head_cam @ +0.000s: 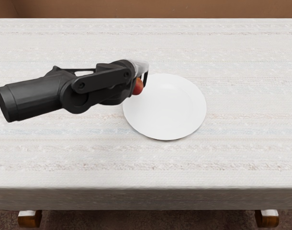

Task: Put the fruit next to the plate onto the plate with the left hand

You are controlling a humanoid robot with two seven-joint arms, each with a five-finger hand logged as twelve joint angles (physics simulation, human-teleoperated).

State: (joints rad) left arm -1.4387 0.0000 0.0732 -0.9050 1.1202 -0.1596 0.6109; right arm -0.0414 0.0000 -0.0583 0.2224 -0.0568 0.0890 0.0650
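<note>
Clasping the red fruit (pixel 138 86) — left fingers (pixel 142 69) at the plate (pixel 171 125)'s left rim; table (pixel 246 52) wide around.

The white plate (pixel 170 110) lay open to approach from above, its right side and the near edge. Only the left robot hand (pixel 132 77), closed round a red fruit (pixel 138 86), crowded its upper-left rim; the surrounding bench (pixel 241 57) offered free passage.

The dark left arm (pixel 40 96) reaches in over the left half of the table (pixel 241 158), slanting slightly toward its far edge, with the left hand (pixel 129 79) seen from behind near mid-table, its fingers (pixel 146 76) curled down around a red fruit (pixel 138 86).
</note>
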